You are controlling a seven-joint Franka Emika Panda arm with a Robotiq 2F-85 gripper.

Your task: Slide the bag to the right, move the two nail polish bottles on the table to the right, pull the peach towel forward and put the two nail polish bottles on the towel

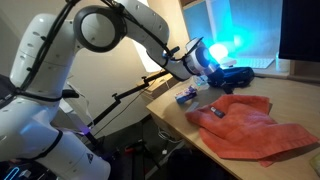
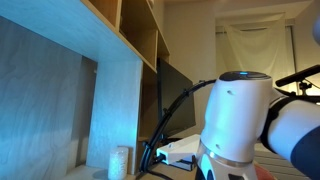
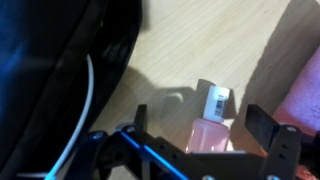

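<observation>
In the wrist view a pink nail polish bottle (image 3: 208, 136) with a white cap sits on the wooden table (image 3: 190, 45), between the two fingers of my gripper (image 3: 201, 112). The gripper is open, with a gap on each side of the bottle. The dark bag (image 3: 50, 70) fills the left of that view, and an edge of the peach towel (image 3: 308, 105) shows at the right. In an exterior view the gripper (image 1: 203, 66) hangs low over the table beside the bag (image 1: 232, 74). The peach towel (image 1: 250, 122) lies crumpled nearer the front, with a small bottle (image 1: 185, 97) by its left corner.
A bright blue light (image 1: 218, 47) glows behind the bag. The table's left edge (image 1: 165, 103) drops off next to the small bottle. In an exterior view my white arm (image 2: 240, 125) fills the right part of the scene; a wooden shelf (image 2: 120, 60) and a white cylinder (image 2: 120, 161) stand beside it.
</observation>
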